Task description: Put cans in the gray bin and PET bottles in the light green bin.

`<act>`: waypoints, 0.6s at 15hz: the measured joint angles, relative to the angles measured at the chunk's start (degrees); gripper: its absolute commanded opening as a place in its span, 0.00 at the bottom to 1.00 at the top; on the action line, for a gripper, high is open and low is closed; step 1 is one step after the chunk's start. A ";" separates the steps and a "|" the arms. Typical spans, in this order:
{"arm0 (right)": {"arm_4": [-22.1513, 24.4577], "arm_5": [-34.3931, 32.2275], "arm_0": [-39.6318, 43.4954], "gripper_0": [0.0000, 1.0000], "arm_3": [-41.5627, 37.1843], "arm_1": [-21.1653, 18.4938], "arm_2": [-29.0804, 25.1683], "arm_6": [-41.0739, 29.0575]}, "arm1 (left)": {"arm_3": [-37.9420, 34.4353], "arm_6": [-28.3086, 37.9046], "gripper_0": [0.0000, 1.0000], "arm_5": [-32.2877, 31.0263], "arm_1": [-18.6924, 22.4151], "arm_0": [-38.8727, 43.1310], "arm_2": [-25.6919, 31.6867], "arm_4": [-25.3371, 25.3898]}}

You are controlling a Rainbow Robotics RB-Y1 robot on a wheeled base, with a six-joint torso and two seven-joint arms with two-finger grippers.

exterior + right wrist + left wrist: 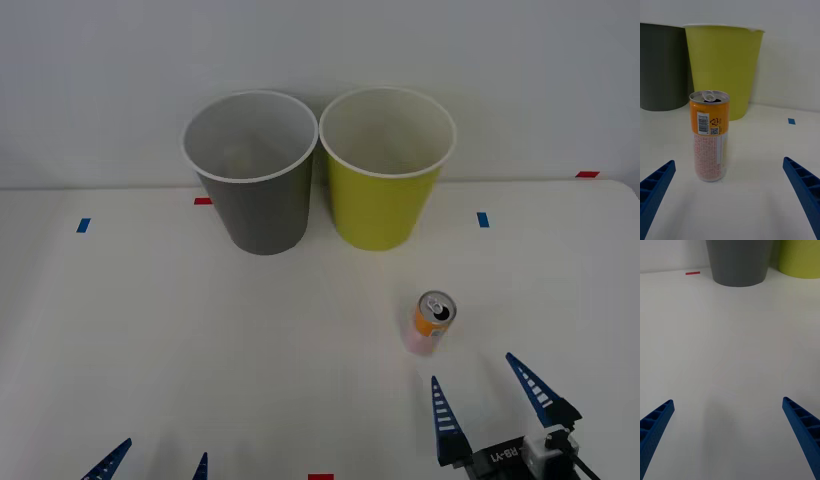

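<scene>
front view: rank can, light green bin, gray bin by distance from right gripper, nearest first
1. Orange can: upright, just ahead of the open right gripper.
2. Light green bin: farther back, beyond the can.
3. Gray bin: farther back, left of the green one.

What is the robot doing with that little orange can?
The robot is sorting rubbish. The orange can stands upright on the white table, in front of the light green bin, and nothing is touching it yet. The right gripper is open just short of the can, lined up to grab it. The can belongs in the gray bin, which stands beside the green one. The left gripper waits open at the table's near edge.
</scene>
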 measured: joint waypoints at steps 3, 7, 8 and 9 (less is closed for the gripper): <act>0.10 4.04 -3.18 1.00 0.02 1.44 0.82 0.37 | 0.00 0.00 1.00 0.00 0.00 0.00 0.00 0.00; 0.01 8.51 -6.75 1.00 0.03 3.90 1.34 0.72 | 0.00 0.00 1.00 0.00 0.00 0.00 0.00 0.00; -0.04 9.41 -7.52 1.00 0.03 4.32 1.36 0.81 | 0.00 0.00 1.00 0.00 0.00 0.00 0.00 0.00; -0.08 10.11 -8.24 1.00 0.03 4.63 1.37 0.85 | 0.00 0.00 1.00 0.00 0.00 0.00 0.00 0.00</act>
